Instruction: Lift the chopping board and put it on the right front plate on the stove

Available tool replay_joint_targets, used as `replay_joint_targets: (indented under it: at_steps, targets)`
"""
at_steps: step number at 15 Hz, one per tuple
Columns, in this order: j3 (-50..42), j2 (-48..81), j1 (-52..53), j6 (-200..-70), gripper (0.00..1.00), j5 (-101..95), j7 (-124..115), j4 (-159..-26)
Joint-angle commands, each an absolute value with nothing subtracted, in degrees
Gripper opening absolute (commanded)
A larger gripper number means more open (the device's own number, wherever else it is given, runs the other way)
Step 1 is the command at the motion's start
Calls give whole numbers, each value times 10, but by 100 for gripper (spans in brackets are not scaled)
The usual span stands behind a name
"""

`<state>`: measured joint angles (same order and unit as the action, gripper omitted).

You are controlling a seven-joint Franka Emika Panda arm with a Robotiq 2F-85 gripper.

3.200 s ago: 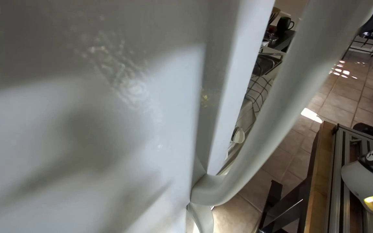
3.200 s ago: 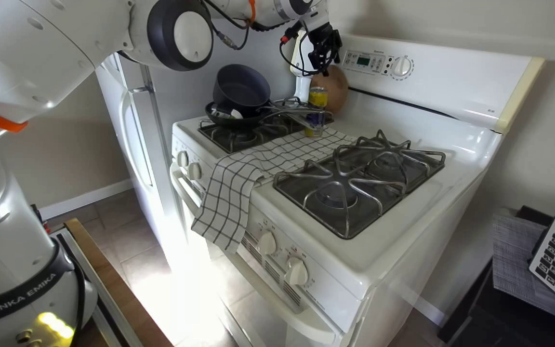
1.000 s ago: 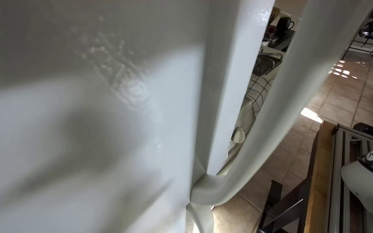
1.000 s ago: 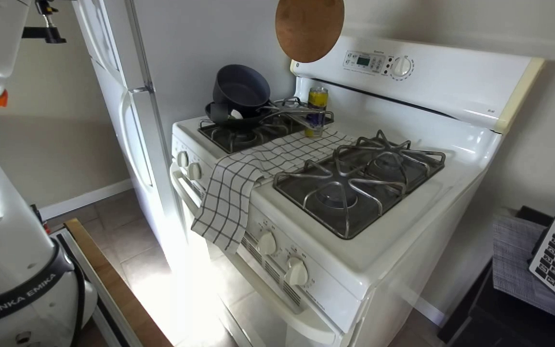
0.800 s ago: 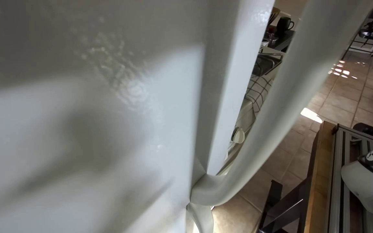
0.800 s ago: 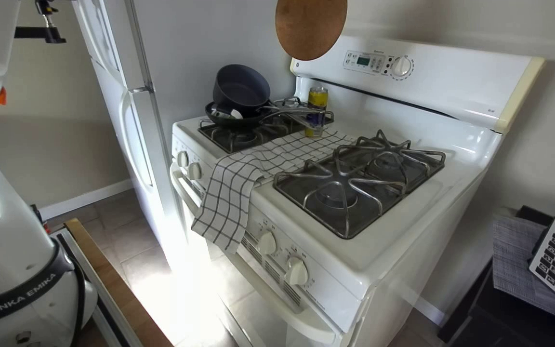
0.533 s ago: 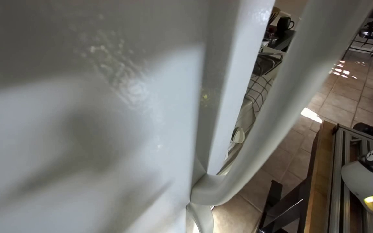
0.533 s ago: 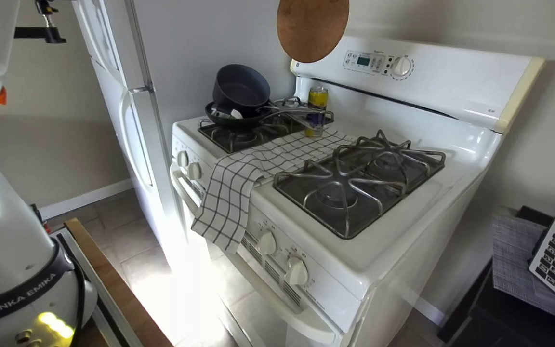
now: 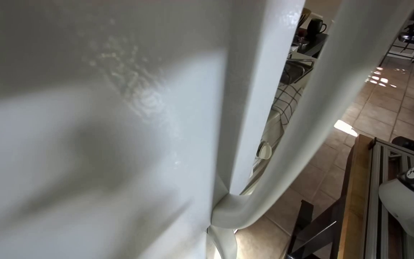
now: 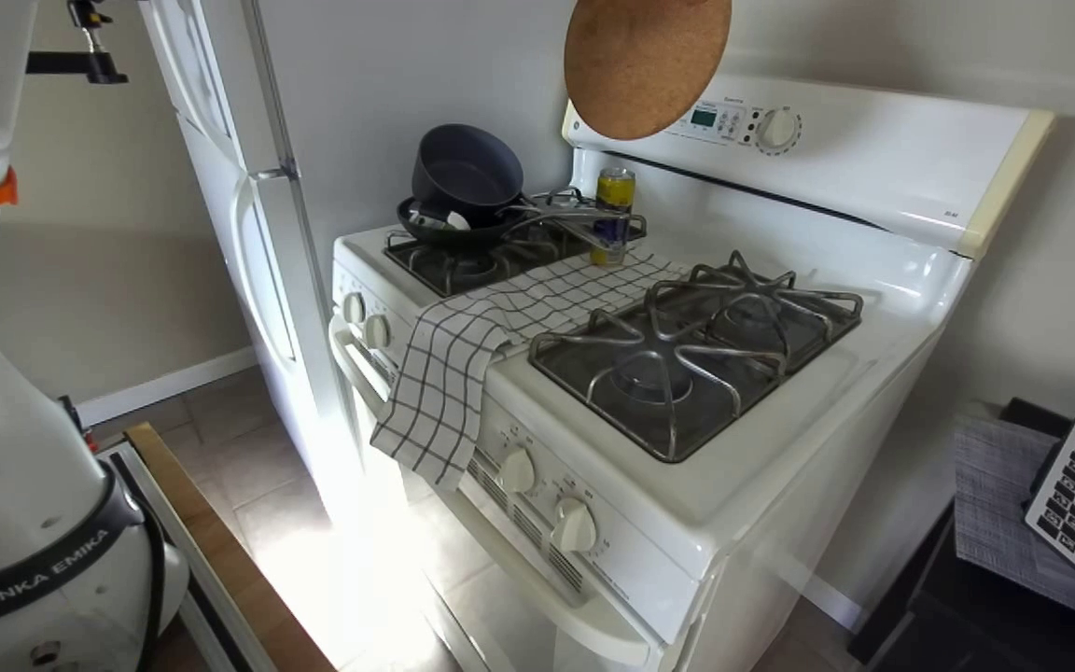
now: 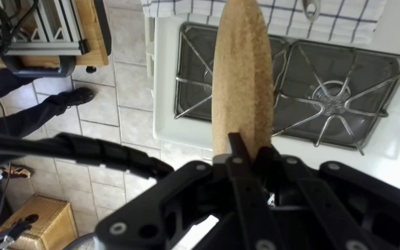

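The round brown chopping board hangs upright in the air before the stove's back panel in an exterior view, its top cut off by the frame. In the wrist view the board is seen edge-on, and my gripper is shut on its near end. The right front plate of the stove lies bare under its wire grate. From the wrist, that front plate is partly covered by the board, which is above it in the picture. Neither exterior view shows the gripper.
Two dark pans are stacked on the left burners, handles pointing right. A yellow-and-blue can stands at the back on a checked towel between the burner pairs. The fridge borders the stove's left side.
The board has risen from behind the can at the stove's back, gripped at its top. Over the last half second it has shifted right and slightly down in an exterior view.
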<state>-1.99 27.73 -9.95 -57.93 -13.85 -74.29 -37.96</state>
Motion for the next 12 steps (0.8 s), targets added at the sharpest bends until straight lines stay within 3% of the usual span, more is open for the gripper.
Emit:
replay_joint_targets:
  at_steps: [1,10,11,12]
  targets:
    - [-20,243,-121,-605,4,-175,-601,-435]
    - [18,166,-109,-723,4,-193,-388,-629]
    - [9,214,-108,-689,14,-186,-424,-541]
    - [13,206,-106,-700,14,-186,-412,-564]
